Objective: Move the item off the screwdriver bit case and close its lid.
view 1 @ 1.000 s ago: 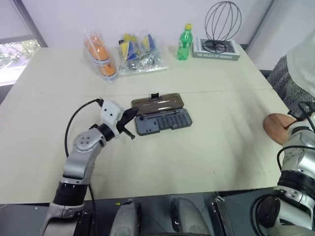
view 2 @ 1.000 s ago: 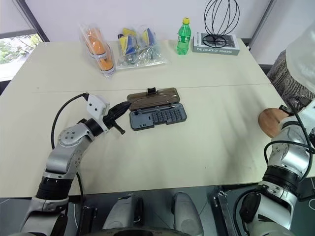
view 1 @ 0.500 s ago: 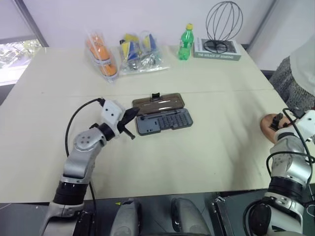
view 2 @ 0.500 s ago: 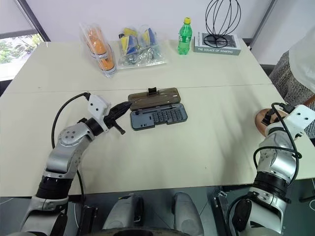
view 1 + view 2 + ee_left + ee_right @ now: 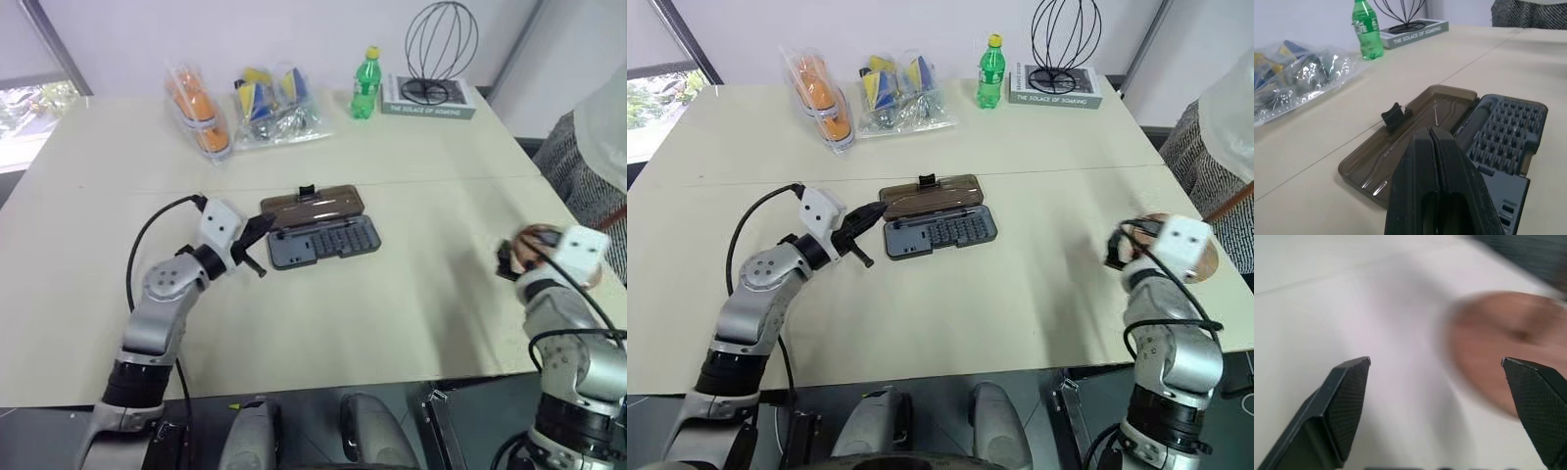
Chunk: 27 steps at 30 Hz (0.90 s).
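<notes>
The screwdriver bit case (image 5: 325, 242) lies open at the table's middle, rows of bits showing. Its smoky brown lid (image 5: 313, 207) lies flat behind it, with the black latch tab (image 5: 1393, 115) on the far edge. My left gripper (image 5: 265, 226) is shut and empty, pointing level at the lid's left end and close to it. The item (image 5: 1208, 263), a reddish-brown wooden disc, rests on the table near the right edge, partly hidden behind my right wrist. My right gripper (image 5: 1435, 361) is open and empty, just left of the item (image 5: 1498, 342).
Along the back edge lie clear bags of orange (image 5: 201, 122) and blue-yellow packets (image 5: 269, 106). A green bottle (image 5: 365, 86) and a book (image 5: 431, 101) bearing a black wire sphere (image 5: 441, 44) stand there too. A person (image 5: 593, 147) stands at the right edge.
My right arm has swung left from the table's right edge, and its gripper now sits just left of the wooden item. The left arm and the case have not moved.
</notes>
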### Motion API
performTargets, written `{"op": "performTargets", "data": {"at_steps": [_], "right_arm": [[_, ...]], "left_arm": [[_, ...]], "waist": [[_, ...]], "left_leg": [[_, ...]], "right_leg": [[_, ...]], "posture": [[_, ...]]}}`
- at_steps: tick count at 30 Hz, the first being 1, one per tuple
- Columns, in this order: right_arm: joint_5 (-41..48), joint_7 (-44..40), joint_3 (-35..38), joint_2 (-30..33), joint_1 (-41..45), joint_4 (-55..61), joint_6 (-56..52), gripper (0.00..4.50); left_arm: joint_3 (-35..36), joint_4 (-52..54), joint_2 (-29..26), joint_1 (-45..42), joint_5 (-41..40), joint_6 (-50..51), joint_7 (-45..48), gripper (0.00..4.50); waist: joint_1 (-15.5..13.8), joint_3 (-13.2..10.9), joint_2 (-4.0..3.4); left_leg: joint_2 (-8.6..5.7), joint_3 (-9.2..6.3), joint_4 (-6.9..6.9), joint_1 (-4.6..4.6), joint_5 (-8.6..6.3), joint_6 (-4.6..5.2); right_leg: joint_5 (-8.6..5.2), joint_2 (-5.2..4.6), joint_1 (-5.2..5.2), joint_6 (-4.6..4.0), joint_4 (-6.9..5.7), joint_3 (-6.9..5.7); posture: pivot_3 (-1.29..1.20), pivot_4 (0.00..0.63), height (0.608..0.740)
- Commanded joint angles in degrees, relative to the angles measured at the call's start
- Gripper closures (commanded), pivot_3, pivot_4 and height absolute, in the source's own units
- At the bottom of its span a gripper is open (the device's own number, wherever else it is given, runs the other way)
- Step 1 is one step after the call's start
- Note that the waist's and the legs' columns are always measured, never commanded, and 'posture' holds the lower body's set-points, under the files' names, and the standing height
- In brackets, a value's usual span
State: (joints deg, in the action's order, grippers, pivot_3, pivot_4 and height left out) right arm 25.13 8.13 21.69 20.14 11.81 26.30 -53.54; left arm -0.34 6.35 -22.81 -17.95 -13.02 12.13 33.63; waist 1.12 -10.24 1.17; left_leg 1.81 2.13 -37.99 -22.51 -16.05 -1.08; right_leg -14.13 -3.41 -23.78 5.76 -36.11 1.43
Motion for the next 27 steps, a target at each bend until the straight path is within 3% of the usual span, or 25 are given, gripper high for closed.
{"op": "performTargets", "data": {"at_steps": [1,12,23,27], "right_arm": [[0.61,-4.29,-2.97,3.39,5.54,1.91,-1.12,0.03],[-3.51,-22.89,-15.45,11.92,19.56,-16.71,5.85,0.03],[-12.38,-28.65,-23.88,3.79,42.18,-50.36,15.93,0.03],[-17.15,-31.17,-27.79,1.11,46.79,-61.73,20.76,0.03]], "left_arm": [[1.51,-0.85,-0.41,-2.48,-0.13,-1.25,-0.22,4.50],[2.34,-5.59,-0.73,-6.22,0.88,-2.34,-1.12,4.50],[1.78,-4.56,-0.31,-4.84,2.29,-3.51,-2.53,4.50],[2.16,-3.07,-0.37,-3.41,2.65,-3.33,-3.62,4.50]], "waist": [[-0.27,-0.01,0.00],[-0.27,-0.01,0.03],[0.01,-0.02,0.02],[-0.18,-0.03,0.01]], "left_leg": [[-0.02,0.01,0.00,-0.01,0.00,0.00],[-0.08,0.04,-0.06,-0.69,0.00,0.02],[-0.06,0.20,-0.11,-0.85,0.01,0.01],[-0.03,0.20,-0.09,-0.87,0.01,0.01]], "right_leg": [[-0.01,-0.02,0.00,-0.01,0.01,0.00],[0.12,0.00,-0.60,0.20,0.00,-0.13],[0.16,0.00,-0.81,0.18,-0.04,-0.11],[0.16,0.00,-0.84,0.17,-0.05,-0.13]], "posture": [[0.00,0.150,0.740],[0.00,0.150,0.740],[0.00,0.150,0.740],[0.00,0.150,0.740]]}}
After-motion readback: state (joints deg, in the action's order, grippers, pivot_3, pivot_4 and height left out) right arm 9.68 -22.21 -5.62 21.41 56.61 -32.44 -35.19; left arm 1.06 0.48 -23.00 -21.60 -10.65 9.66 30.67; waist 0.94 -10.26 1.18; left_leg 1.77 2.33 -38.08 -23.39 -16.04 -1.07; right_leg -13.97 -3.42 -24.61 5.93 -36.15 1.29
